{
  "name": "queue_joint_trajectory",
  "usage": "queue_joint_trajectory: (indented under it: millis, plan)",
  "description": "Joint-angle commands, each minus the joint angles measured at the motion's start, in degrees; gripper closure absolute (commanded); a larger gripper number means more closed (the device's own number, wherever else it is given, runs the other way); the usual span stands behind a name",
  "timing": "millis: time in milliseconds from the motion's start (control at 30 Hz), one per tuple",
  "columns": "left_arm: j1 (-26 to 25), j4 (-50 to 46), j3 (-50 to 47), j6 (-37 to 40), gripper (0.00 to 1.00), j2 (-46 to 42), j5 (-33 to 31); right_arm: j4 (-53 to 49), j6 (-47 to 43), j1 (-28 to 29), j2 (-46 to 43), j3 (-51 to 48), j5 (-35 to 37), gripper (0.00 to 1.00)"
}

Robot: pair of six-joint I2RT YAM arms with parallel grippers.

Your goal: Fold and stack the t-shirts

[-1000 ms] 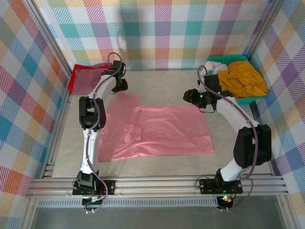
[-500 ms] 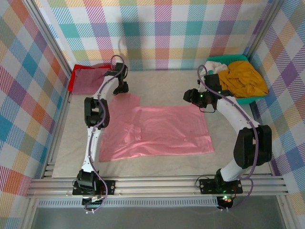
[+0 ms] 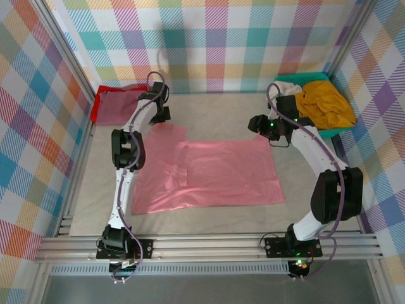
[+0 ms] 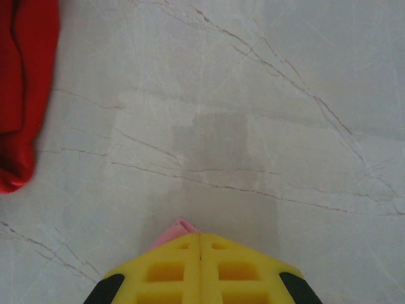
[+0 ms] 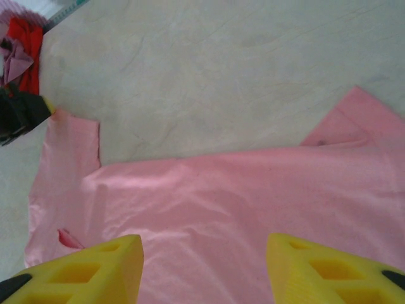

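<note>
Salmon-pink t-shirt lies spread flat across the middle of the pale tabletop, lightly wrinkled on its left part, with a squarish flap of cloth jutting toward the far side at its far left corner. The left hand sits at the far edge of that flap. In the left wrist view its yellow fingers are pressed together with no gap, and a small tip of pink cloth peeks out just past them, so this hand is clenched on the shirt's edge, low over the bare tabletop. The right hand hovers over the far right corner of the shirt. In the right wrist view its two yellow fingers stand well apart, with nothing between them and the smooth pink cloth spread below, so this hand is released and holds nothing. That view also shows the left hand at the corner of the flap. At the far left corner of the tabletop a red t-shirt lies with a dull maroon t-shirt on top of it, well apart from the pink one. At the far right corner a teal basket holds a heaped mustard-yellow t-shirt, with a bit of white cloth beside it.
</note>
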Motion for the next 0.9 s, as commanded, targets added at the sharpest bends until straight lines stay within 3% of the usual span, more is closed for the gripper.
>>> queue_joint_trajectory:
  millis: [0, 133, 267, 533, 733, 867]
  plan:
    - [0.66, 1.14, -2.49, 1.12, 1.00, -8.65, -1.89, -1.28, -0.29, -1.07, 3.20, 2.56, -0.76, 0.46]
    - [1.04, 2.39, -4.86, 0.59, 1.00, -11.30, -1.16, 0.18, -0.01, -1.07, 4.68, 2.38, -0.45, 0.43]
    - [1.26, 2.40, -4.83, -0.04, 1.00, -11.52, -1.35, -6.15, -1.97, -1.24, 10.22, 8.47, 1.59, 0.46]
    - [1.29, 5.97, -10.56, -0.55, 1.00, -14.88, 0.44, -15.59, -2.61, -2.20, 22.28, 19.26, 17.08, 0.42]
    - [1.29, 7.85, -13.24, -0.47, 1.00, -16.37, 0.94, -18.56, -1.24, -2.26, 30.46, 26.20, 20.52, 0.42]
    - [1.29, 8.26, -13.30, -0.46, 1.00, -16.30, 1.62, -20.22, -1.69, -2.13, 35.48, 30.82, 18.51, 0.44]
